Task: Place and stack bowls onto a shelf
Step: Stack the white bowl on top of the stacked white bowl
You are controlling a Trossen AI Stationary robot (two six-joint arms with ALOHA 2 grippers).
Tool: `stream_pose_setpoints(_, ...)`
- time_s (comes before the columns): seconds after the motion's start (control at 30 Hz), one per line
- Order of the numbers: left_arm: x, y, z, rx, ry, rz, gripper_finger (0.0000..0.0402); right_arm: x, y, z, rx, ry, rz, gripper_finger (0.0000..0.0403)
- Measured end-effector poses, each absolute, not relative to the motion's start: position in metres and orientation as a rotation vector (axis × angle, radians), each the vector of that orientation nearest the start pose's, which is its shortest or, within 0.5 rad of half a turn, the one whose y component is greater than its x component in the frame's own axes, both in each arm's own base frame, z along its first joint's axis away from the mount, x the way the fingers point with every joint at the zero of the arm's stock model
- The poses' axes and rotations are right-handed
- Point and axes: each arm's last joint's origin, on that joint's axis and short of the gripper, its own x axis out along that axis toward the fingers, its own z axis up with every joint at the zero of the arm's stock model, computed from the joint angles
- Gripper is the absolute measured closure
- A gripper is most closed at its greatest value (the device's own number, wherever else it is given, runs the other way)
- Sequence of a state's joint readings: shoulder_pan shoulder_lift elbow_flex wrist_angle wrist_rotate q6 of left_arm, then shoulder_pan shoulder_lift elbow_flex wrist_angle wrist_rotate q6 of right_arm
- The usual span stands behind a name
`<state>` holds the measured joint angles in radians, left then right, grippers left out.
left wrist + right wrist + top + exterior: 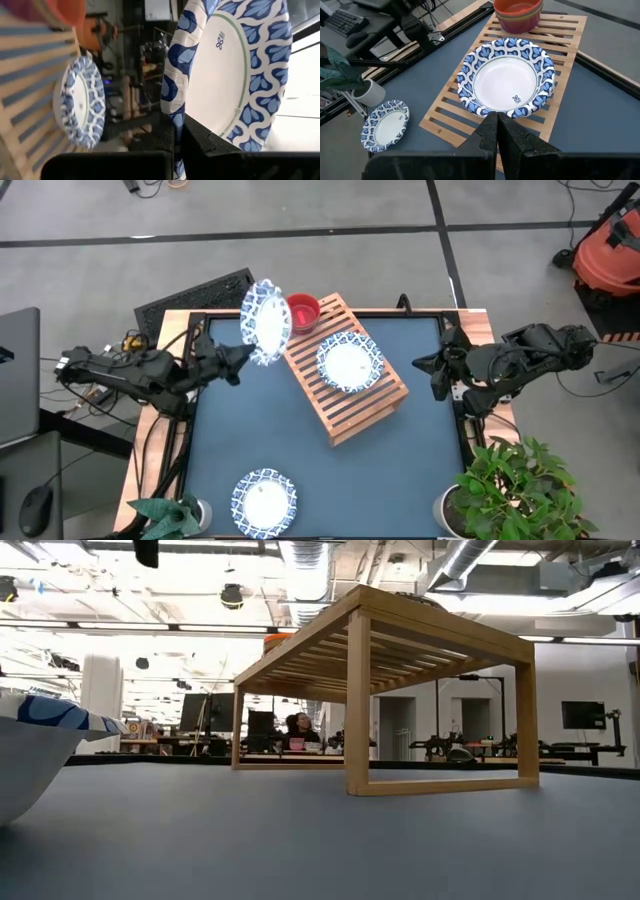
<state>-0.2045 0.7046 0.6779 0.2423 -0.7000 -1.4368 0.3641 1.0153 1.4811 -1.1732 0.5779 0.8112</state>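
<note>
A white dish with a blue patterned rim (265,320) stands on edge in the air beside the shelf's far left corner, with my left gripper (240,360) shut on it. The light-wood slatted shelf (372,402) stands slantwise in the middle of the table. A second patterned dish (506,77) rests on the slats by its base. A red bowl (517,12) sits on the shelf's far end. A third dish (265,500) lies on the table near the front edge. My right gripper (500,132) hangs shut over the table's right side, holding nothing. My left gripper pinches the dish's rim (176,117) between its two fingers (205,142), one on the hollow side and one on the back. The fingers come about level from the table's left. The dish (230,75) is lifted clear and stands on edge, its hollow turned sideways.
Potted plants stand at the front left (165,515) and front right (515,490) corners. The near dish (40,740) fills the left of the low view. A dark grate (195,295) lies beyond the far left corner. Bare blue tabletop (400,480) stretches in front of the shelf.
</note>
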Motion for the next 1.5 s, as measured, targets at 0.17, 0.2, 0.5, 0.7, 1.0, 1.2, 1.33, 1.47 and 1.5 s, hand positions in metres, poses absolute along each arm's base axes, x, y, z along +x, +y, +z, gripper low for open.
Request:
stream_pose_setpoints(0.17, 0.180, -0.012, 0.381, -1.422, -0.525, 0.307, 0.0401, 0.139, 0.036, 0.432, 0.457, 0.502, -0.439, 0.0367)
stream_pose_setpoints(0.2, 0.186, -0.012, 0.388, -1.420, -0.519, 0.301, 0.0401, 0.139, 0.036, 0.432, 0.455, 0.502, -0.440, 0.0367)
stream_pose_setpoints(0.5, 0.231, 0.004, 0.422, -1.349, -0.210, 0.412, 0.0401, 0.139, 0.036, 0.432, 0.434, 0.504, -0.438, 0.0367)
stream_pose_setpoints(0.7, 0.262, 0.019, 0.421, -1.305, -0.072, 0.540, 0.0401, 0.139, 0.036, 0.432, 0.432, 0.504, -0.438, 0.0367)
stream_pose_setpoints(1.0, 0.310, 0.026, 0.396, -1.281, 0.124, 0.504, 0.0401, 0.139, 0.036, 0.432, 0.431, 0.505, -0.438, 0.0367)
stream_pose_setpoints(1.2, 0.319, 0.035, 0.375, -1.220, 0.232, 0.601, 0.0401, 0.139, 0.036, 0.432, 0.430, 0.505, -0.438, 0.0367)
stream_pose_setpoints(1.33, 0.316, 0.038, 0.372, -1.185, 0.228, 0.671, 0.0401, 0.139, 0.036, 0.432, 0.429, 0.505, -0.437, 0.0367)
stream_pose_setpoints(1.47, 0.316, 0.038, 0.373, -1.176, 0.221, 0.674, 0.0401, 0.139, 0.036, 0.432, 0.424, 0.506, -0.436, 0.0367)
stream_pose_setpoints(1.5, 0.316, 0.038, 0.372, -1.178, 0.225, 0.676, 0.0401, 0.139, 0.036, 0.432, 0.424, 0.506, -0.436, 0.0367)
